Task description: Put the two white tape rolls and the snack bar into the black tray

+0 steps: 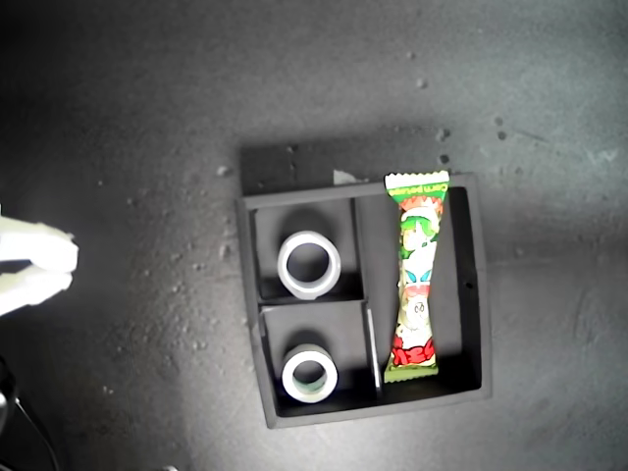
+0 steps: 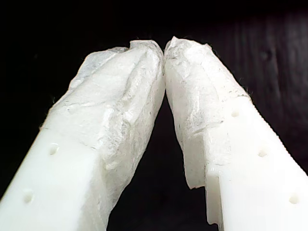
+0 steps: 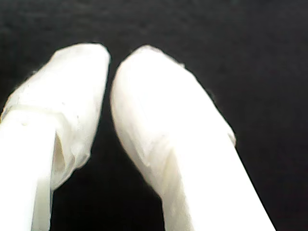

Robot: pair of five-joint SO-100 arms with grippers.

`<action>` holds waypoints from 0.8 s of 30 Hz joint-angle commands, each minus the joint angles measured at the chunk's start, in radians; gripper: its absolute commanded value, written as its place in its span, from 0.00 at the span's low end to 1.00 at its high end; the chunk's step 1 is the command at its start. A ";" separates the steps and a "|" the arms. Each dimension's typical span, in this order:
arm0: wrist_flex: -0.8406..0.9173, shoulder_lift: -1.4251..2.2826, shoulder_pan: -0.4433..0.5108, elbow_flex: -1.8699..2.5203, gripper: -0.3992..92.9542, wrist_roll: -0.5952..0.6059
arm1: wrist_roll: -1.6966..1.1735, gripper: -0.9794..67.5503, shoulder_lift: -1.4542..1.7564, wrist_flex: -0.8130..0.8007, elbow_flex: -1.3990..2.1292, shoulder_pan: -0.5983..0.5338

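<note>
Dark, speckled tabletop (image 1: 147,118) filled the exterior view. At that view's left edge a white tool (image 1: 61,260) poked in, its two tips nearly touching, holding nothing; which arm it belonged to could not be told. Right of it, well apart, sat the tray (image 1: 477,285). One tape roll (image 1: 309,263) lay flat in the upper small compartment, the second roll (image 1: 310,375) flat in the lower one. Further right, the snack bar (image 1: 417,278) lay lengthwise in the long compartment, its top end resting over the tray's far wall. My first tool (image 2: 164,50) was together, tips meeting, empty over dark ground. My second tool (image 3: 111,72) showed tips close with a thin gap, gripping nothing.
</note>
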 commanded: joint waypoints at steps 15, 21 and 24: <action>-0.101 0.391 0.086 0.637 0.00 -0.077 | -0.189 0.01 0.588 -0.331 1.256 -0.095; -0.117 0.391 0.091 0.698 0.01 -0.084 | 0.040 0.01 0.574 -0.098 1.256 -0.172; -0.018 0.391 0.106 0.698 0.02 -0.181 | 0.091 0.03 0.571 -0.061 1.256 -0.202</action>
